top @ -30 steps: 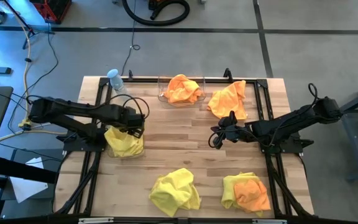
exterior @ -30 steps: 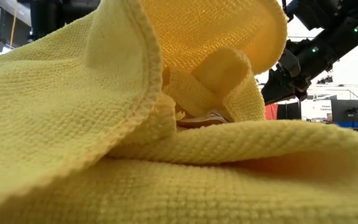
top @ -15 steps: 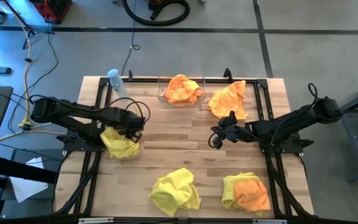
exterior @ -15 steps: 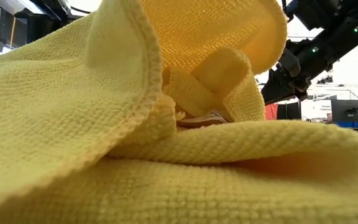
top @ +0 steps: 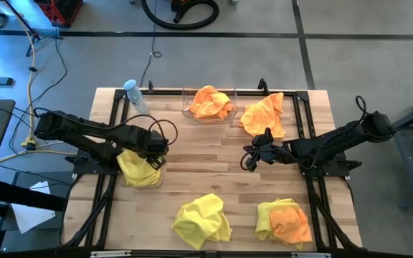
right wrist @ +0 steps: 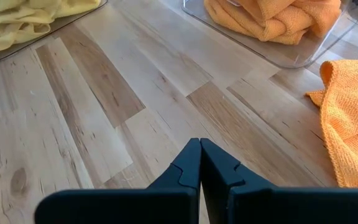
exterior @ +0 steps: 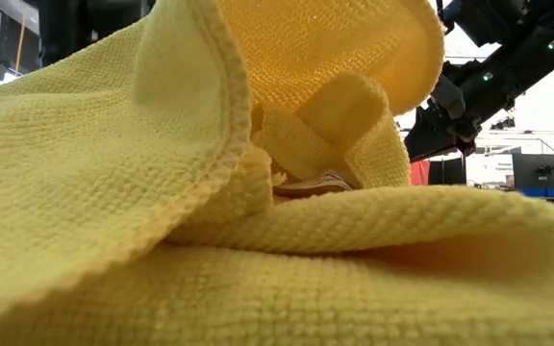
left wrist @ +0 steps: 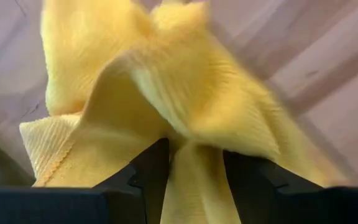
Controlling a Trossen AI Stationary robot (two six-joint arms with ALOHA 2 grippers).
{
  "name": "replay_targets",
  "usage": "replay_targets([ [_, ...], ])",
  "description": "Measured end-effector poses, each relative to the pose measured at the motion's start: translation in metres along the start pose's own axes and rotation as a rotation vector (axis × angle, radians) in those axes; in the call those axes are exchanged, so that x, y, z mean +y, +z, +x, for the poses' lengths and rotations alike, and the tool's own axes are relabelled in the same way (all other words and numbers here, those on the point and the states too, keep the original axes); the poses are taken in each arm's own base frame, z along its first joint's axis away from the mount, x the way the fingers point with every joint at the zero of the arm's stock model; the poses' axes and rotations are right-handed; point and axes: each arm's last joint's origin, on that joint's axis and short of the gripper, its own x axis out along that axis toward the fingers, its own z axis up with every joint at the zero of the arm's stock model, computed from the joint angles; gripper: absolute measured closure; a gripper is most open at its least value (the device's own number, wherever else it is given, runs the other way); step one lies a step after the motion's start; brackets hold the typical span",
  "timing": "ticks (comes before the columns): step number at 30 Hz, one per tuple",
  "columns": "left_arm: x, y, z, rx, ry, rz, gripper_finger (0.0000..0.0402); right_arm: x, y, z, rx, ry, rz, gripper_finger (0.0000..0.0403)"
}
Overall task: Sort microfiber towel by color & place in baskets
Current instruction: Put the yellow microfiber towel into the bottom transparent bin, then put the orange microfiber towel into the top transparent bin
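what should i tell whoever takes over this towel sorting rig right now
Left gripper: part open, pinching a bright yellow microfiber towel, lowering it into the clear plastic basket on the table's left.
Right gripper: shut, empty, hovering over bare wood mid-table.
Done: orange fuzzy towels fill the clear basket at the far edge.
Left: one loose orange towel beside that basket; a crumpled yellow towel at the near edge; an orange towel lying on a yellow one at the near right.
Plastic water bottle stands at the far left corner; it's not part of the job.
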Motion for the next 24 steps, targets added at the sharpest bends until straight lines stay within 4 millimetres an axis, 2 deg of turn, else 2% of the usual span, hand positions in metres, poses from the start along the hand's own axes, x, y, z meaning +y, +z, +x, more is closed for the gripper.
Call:
replay_targets([
  [7,0.002,0.002,-0.054,-0.098,-0.029,-0.065,0.0259,0.0,0.0,0.0,0.004,-0.002,-0.002,0.0403],
  [13,0.007,-0.009,-0.088,-0.231,-0.092,-0.062,0.0259,0.0,-0.001,0.0,0.007,-0.004,-0.004,0.0403],
  [17,0.004,-0.024,-0.099,-0.376,-0.109,-0.033,0.0259,0.0,-0.001,0.0,0.007,-0.004,0.0,0.0403],
  [20,-0.01,-0.035,-0.103,-0.505,-0.18,0.028,0.0259,-0.001,-0.001,0.0,0.008,-0.005,0.02,0.0403],
  [24,-0.031,-0.044,-0.098,-0.707,-0.233,0.144,0.0259,-0.001,-0.001,0.0,0.007,-0.005,0.027,0.0403],
])
